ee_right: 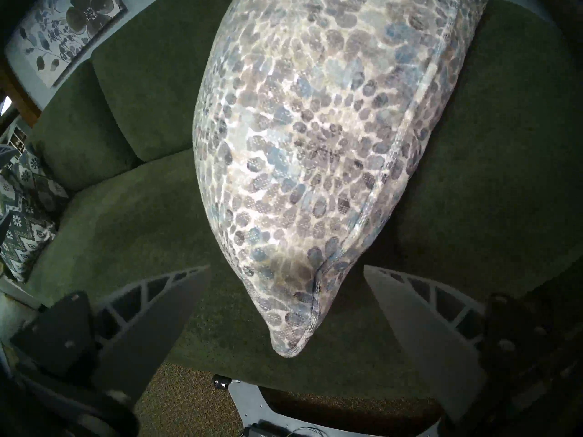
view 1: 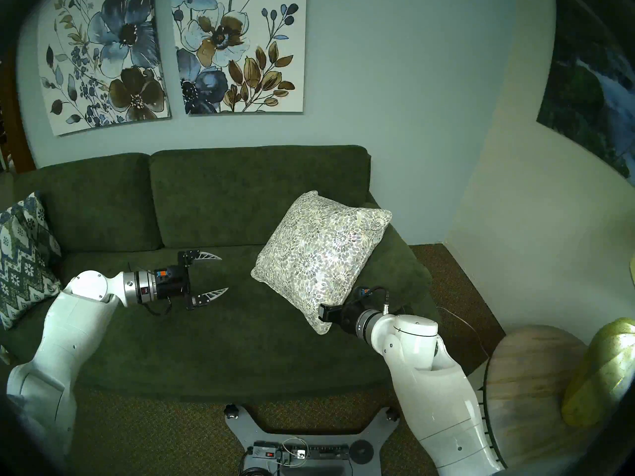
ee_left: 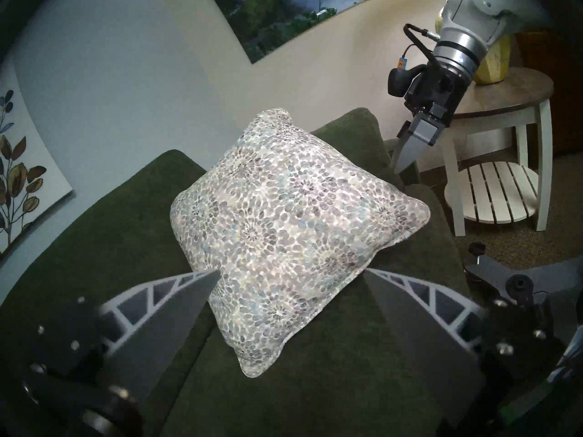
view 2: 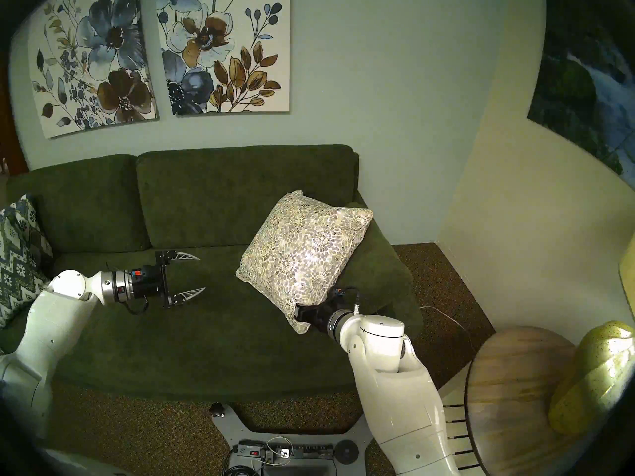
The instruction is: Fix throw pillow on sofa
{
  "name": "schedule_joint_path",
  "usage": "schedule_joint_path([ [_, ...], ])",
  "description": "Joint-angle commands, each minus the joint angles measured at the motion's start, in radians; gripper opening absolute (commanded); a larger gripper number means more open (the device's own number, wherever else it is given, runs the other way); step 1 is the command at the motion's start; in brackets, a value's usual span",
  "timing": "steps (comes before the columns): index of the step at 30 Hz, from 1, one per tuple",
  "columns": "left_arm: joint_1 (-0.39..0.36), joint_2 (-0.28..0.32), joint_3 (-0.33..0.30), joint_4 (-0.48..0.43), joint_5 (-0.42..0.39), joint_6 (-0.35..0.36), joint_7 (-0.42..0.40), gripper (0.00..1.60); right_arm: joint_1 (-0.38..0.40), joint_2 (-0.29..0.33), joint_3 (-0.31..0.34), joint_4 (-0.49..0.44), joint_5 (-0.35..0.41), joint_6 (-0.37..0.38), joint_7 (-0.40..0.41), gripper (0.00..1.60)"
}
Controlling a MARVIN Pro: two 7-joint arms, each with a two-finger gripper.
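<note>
head view, zigzag pillow (view 1: 24, 259) far left, right gripper in front of throw pillow's lower corner

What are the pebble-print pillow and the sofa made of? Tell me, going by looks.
Throw pillow: looks like woven fabric with a slight sheen; bright glints show across its cream-and-grey print, and a corded seam edges it. Plump, so probably soft-filled.
Sofa: dark green upholstery, matte and nubby, perhaps chenille or similar; no shine anywhere.
</note>
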Motion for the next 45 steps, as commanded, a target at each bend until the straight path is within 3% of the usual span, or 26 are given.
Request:
schedule_joint_path([
  [1,-0.067,0.028,0.051,0.017,-0.036,-0.040,-0.101,1.60,0.098,-0.025,0.014,0.068,-0.003,-0.009,-0.017,1.60],
  [11,-0.099,0.069,0.160,0.039,-0.088,-0.080,-0.052,1.60,0.126,-0.027,0.015,0.129,-0.005,-0.011,-0.015,1.60],
  [12,-0.103,0.074,0.173,0.042,-0.096,-0.085,-0.049,1.60,0.124,-0.025,0.015,0.133,-0.005,-0.009,-0.014,1.50],
  [13,-0.107,0.079,0.186,0.043,-0.103,-0.088,-0.043,1.60,0.122,-0.023,0.014,0.134,-0.005,-0.010,-0.011,1.07],
  [14,-0.113,0.082,0.197,0.048,-0.112,-0.093,-0.047,1.60,0.119,-0.020,0.015,0.135,-0.002,-0.011,-0.004,0.79],
  [18,-0.128,0.102,0.251,0.052,-0.140,-0.107,-0.025,1.60,0.104,-0.013,0.018,0.127,0.001,-0.014,0.011,0.77],
  [20,-0.136,0.110,0.274,0.056,-0.154,-0.114,-0.020,1.60,0.097,-0.011,0.021,0.124,0.002,-0.015,0.016,0.55],
  [21,-0.147,0.104,0.272,0.070,-0.171,-0.118,-0.061,1.60,0.094,-0.009,0.023,0.122,0.004,-0.015,0.021,0.40],
  [22,-0.146,0.122,0.308,0.059,-0.173,-0.122,-0.010,1.60,0.089,-0.007,0.023,0.120,0.004,-0.015,0.025,0.26],
  [23,-0.146,0.122,0.308,0.059,-0.173,-0.122,-0.010,1.60,0.089,-0.007,0.023,0.120,0.004,-0.015,0.025,0.26],
  [24,-0.153,0.130,0.331,0.060,-0.184,-0.128,0.001,1.60,0.079,-0.002,0.019,0.111,0.004,-0.006,0.031,0.00],
  [35,-0.185,0.159,0.424,0.064,-0.230,-0.150,0.032,1.60,-0.005,0.033,-0.025,0.041,-0.001,0.033,0.052,0.00],
  [45,-0.222,0.187,0.522,0.069,-0.277,-0.172,0.062,1.60,0.028,0.052,-0.094,0.079,-0.009,0.065,0.088,0.00],
])
